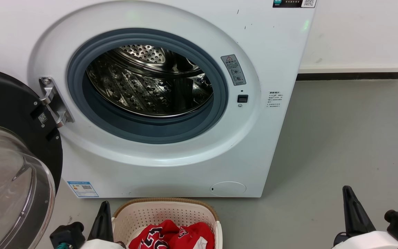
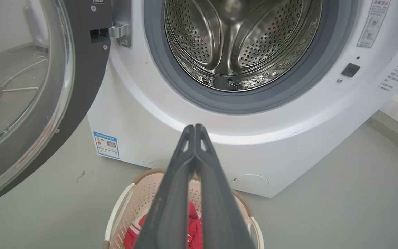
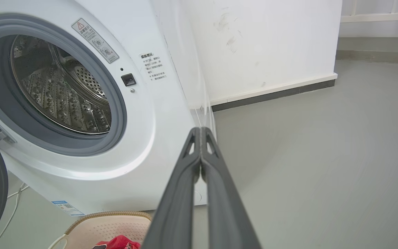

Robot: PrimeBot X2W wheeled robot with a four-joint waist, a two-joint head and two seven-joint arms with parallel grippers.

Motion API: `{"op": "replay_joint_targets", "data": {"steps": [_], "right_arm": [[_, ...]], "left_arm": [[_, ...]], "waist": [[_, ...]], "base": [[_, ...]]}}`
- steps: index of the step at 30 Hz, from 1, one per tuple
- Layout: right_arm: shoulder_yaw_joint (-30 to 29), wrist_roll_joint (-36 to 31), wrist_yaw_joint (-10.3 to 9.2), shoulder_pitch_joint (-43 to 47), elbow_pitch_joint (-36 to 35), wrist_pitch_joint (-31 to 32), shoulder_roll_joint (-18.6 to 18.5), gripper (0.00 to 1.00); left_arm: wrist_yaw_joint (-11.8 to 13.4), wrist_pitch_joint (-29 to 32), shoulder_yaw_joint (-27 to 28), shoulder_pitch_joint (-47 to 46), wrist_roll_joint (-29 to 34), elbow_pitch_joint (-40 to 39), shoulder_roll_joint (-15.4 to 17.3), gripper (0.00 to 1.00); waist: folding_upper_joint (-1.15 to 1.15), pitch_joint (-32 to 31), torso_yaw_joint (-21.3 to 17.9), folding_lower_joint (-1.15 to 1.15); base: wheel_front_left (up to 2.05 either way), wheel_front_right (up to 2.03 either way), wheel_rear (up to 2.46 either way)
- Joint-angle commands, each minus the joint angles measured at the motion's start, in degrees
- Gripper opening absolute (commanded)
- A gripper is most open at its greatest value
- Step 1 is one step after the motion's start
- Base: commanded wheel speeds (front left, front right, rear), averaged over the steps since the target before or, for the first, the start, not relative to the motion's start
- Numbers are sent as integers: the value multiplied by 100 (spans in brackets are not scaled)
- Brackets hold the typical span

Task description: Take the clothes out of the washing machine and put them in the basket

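basket [image 1: 166,215]: red clothes [image 1: 176,237] inside | washing machine [image 1: 185,173] door [image 1: 9,103] open | left tool [image 2: 194,128], right tool [image 3: 200,130]: both pressed together

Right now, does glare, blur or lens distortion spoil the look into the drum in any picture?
Head view: drum sharp, glints on steel, right side in shadow; door glass carries pale reflections. Left wrist view: drum evenly lit, holes crisp. Right wrist view: drum glints, washer's side edge bows from the wide lens.
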Motion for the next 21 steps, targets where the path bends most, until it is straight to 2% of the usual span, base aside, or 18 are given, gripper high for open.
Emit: {"op": "replay_joint_targets", "data": {"steps": [1,21], "right_arm": [[-16,307,0,-186,-54,51,-12,0],[-75,2301,-1,-445,78,512,-18,0]], "left_arm": [[-34,46,35,-184,-290,-83,3,0],[-230,490,200,-428,-2225,-36,2,0]], "waist": [[0,3,2,0],[0,31,21,0]], "base": [[0,0,0],[0,0,0]]}}
